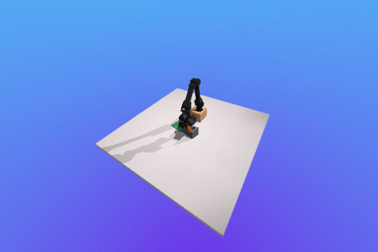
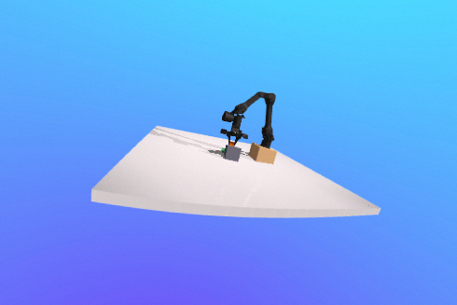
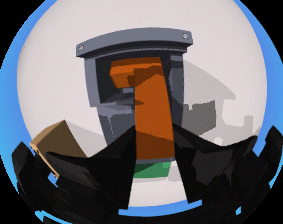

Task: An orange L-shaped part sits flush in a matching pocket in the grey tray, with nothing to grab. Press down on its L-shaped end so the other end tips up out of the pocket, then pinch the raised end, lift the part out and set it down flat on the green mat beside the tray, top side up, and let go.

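The orange L-shaped part (image 1: 189, 129) (image 2: 231, 144) (image 3: 153, 105) is tilted in the grey tray (image 1: 195, 133) (image 2: 233, 154) (image 3: 137, 38). Its L-shaped end is low in the pocket at the tray's far end in the wrist view. Its straight end is raised and shows above the tray in the exterior view. My gripper (image 3: 153, 128) is shut on that raised end, one finger on each side. The green mat (image 1: 176, 125) (image 3: 153, 171) lies just beyond the tray's end under the raised part, partly hidden by the tray and part.
A tan block (image 1: 200, 115) (image 2: 263, 153) (image 3: 59, 142) stands by the arm's base, to the left of the tray in the wrist view. The tray's walls stand close around the part. The white table top (image 1: 200, 169) (image 2: 196, 186) lies under everything.
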{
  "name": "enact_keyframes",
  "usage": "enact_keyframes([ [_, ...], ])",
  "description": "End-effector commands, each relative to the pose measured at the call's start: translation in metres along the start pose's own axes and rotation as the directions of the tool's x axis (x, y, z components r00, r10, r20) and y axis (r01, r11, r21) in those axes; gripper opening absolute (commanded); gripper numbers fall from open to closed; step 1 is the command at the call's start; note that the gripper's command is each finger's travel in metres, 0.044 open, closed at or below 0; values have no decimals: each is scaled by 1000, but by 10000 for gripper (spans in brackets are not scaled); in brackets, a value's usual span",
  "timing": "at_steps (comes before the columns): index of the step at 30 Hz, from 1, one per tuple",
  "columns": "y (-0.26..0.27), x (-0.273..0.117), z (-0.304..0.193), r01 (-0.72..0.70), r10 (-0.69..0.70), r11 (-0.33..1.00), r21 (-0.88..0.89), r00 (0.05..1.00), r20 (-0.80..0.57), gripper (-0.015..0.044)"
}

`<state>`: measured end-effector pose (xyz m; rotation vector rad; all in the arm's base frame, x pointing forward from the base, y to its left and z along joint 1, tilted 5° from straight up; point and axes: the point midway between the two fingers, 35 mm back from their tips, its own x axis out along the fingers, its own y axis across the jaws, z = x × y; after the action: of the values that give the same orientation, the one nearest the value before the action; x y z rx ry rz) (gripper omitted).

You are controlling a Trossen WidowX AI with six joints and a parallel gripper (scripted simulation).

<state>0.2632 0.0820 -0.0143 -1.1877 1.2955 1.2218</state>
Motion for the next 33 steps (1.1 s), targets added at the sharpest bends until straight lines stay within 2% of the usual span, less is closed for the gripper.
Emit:
enact_keyframes([
  [1, -2, -10, 1, 13, -13, 1000, -3, 1000, 2, 0],
  [33, -2, -60, 0, 11, -11, 1000, -4, 1000, 1, 0],
])
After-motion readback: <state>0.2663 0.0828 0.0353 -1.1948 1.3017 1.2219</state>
